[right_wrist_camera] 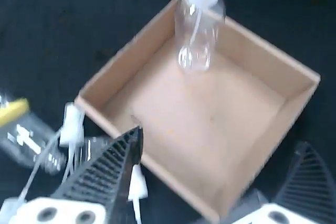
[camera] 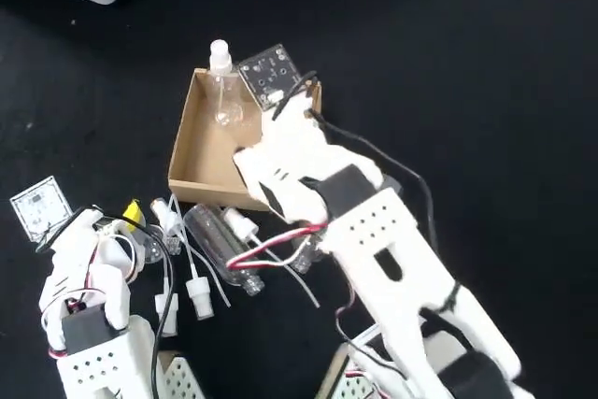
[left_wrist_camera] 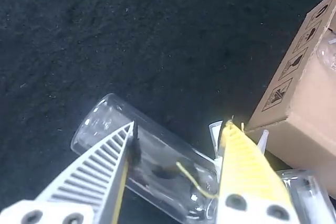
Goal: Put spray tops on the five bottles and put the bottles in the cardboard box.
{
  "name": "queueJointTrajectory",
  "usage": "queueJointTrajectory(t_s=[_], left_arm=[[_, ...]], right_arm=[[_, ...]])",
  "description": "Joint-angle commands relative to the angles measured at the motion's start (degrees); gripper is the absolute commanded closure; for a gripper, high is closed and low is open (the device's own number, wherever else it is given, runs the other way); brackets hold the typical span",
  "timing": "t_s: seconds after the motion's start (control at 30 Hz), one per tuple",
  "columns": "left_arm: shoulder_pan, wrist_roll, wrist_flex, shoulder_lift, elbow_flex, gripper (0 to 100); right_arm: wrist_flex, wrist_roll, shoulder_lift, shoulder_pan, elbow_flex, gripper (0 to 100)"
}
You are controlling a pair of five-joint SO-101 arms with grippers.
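1. My left pincer [left_wrist_camera: 179, 125] is low over the worktop [camera: 486, 72] with its jaws apart, one on each side of a clear bottle [left_wrist_camera: 157, 163]. The bottle lies on its side just beside a corner of the box [left_wrist_camera: 294, 103]. I cannot tell whether the jaws touch it, and nothing looks clamped.
2. One jaw hides the neck end, so I cannot tell whether this bottle has a top. I judge this to be the grasp that will steady it, since a round bottle lying flat rolls unless it is held from both sides.
3. My right pincer [right_wrist_camera: 222, 137] hangs over the open box with its jaws wide apart and empty. It is where finished bottles are dropped, and with nothing in it, I judge its next job is to fetch a top.
4. One capped bottle [right_wrist_camera: 197, 30] is already in the box, standing upright on its base near the far wall. That makes one of five done, by my count.
5. Loose tops [camera: 199, 294] with long tubes lie near my left arm, next to a second bottle [camera: 217, 242]. They sit in front of the box, where I judge both arms can reach them.
6. The risks are that the smooth plastic slips as I close, and that the thin tube misses the narrow neck unless the two are lined up.
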Motion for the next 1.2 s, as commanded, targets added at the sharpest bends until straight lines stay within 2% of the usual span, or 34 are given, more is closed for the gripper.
queueJointTrajectory(t_s=[0.0, 0.13, 0.4, 0.53, 0.73, 0.87, 1.17], left_arm=[[-0.6, -0.4, -1.6, -0.5, -1.4, 75], [-0.7, -0.4, -4.1, -0.5, 0.0, 75], [-0.7, -0.4, -4.3, -0.5, 0.2, 75], [-0.7, -0.4, -4.3, -0.5, 0.3, 75], [-0.7, -0.4, -4.7, -0.5, 0.5, 75], [-0.7, -0.4, -4.7, -0.5, 0.5, 75], [-0.7, -0.4, -4.7, -0.5, 0.6, 75]], right_arm=[[7.7, -0.1, -5.1, -0.8, -0.5, 62.4], [15.6, -0.1, -7.9, -0.7, -0.5, 62.4], [26.3, 0.0, -10.0, -0.7, -0.5, 62.2], [29.3, 0.3, -9.9, 3.3, -0.5, 61.9], [32.5, 17.0, -9.6, 12.8, -0.5, 62.0], [33.1, 22.9, -9.6, 17.6, -0.5, 61.9], [33.0, 44.6, -9.5, 24.7, -0.3, 62.4]])
